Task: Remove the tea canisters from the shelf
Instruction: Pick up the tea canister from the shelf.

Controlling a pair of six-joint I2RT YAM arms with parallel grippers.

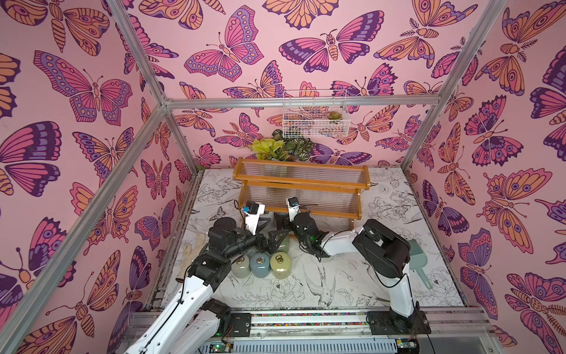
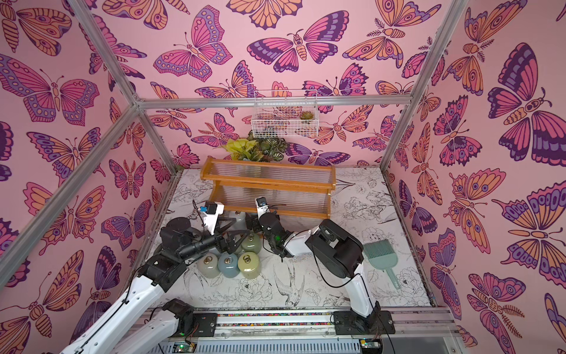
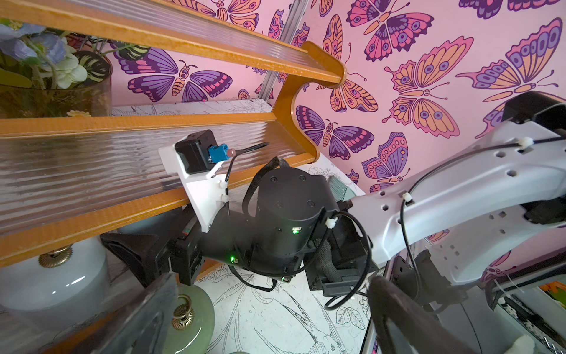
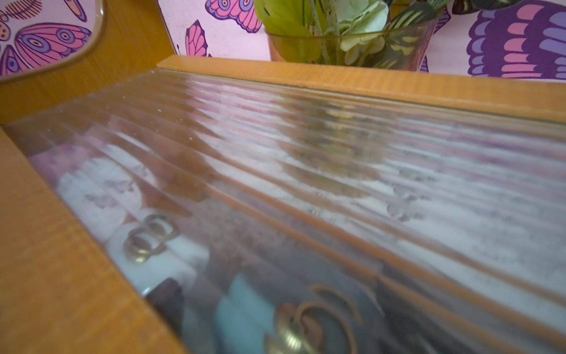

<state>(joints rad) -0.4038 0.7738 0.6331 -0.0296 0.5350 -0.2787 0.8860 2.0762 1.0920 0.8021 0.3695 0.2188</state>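
1. Six canisters can be counted, four standing on the table [image 1: 352, 275] and two still on the shelf's lowest tier. Each is upright, its long axis vertical and its gold ring pull on top.
2. Three make a tight row at the near left. From left to right they are the cream canister [image 1: 241, 268], the blue-grey canister [image 1: 259, 266] and the yellow-green canister [image 1: 280, 266], set side by side.
3. The sage-green canister [image 2: 251, 242] stands just beyond that row, right beside the left claw [image 1: 273, 241]. This claw is spread wide. In the left wrist view a green lid sits between its two dark fingers, close to one and well apart from the other.
4. The white canister [image 3: 55, 282] stands at the shelf's near rail, toward the left end and on the lowest tier.
5. The pale blue canister [image 4: 245, 306] stands just right of the white one, seen blurred through the ribbed panel.
6. The right claw [image 1: 279, 219] lies low under the middle tier's rail, coming in from the right, one finger [image 3: 134, 260] just beside the white canister. Its jaws stand wide with the pale blue canister between them — whether they touch it I cannot tell.
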